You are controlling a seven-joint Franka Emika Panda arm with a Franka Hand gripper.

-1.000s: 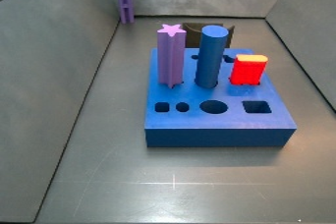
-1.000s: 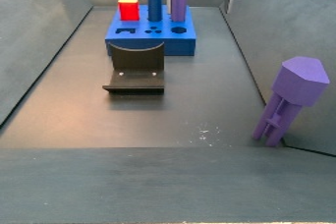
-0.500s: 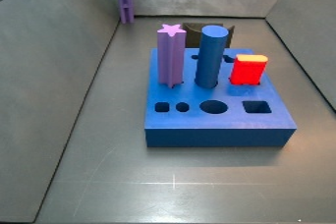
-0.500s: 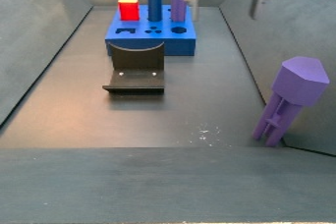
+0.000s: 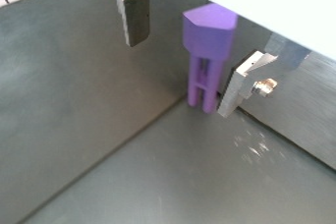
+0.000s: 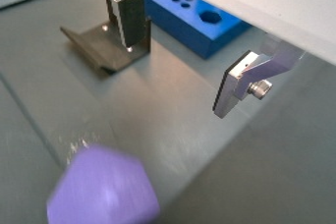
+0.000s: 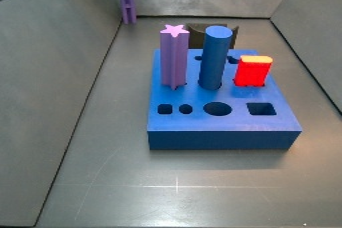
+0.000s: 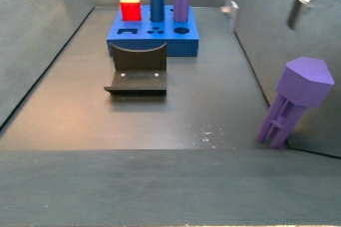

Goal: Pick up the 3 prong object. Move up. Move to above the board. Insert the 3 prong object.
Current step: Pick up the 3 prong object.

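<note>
Pre-grasp: gripper (image 5: 186, 55) hangs short of the 3 prong object (image 5: 206, 59), jaws apart, empty.
The piece stands upright near a bench edge, well apart from the board (image 8: 155, 37); likely light, rigid, smooth plastic, best gripped on its wide head.

— What's on the floor (image 8: 160, 121)?

— The board (image 7: 221, 122), the fixture (image 8: 138, 78) just before it, and the 3 prong object (image 8: 293, 102) upright by the wall, well apart.

— And the gripper (image 5: 184, 56)?

— Off the floor, higher than the object but still short of it, plates spread either side in a wrist view, not touching it.
</note>
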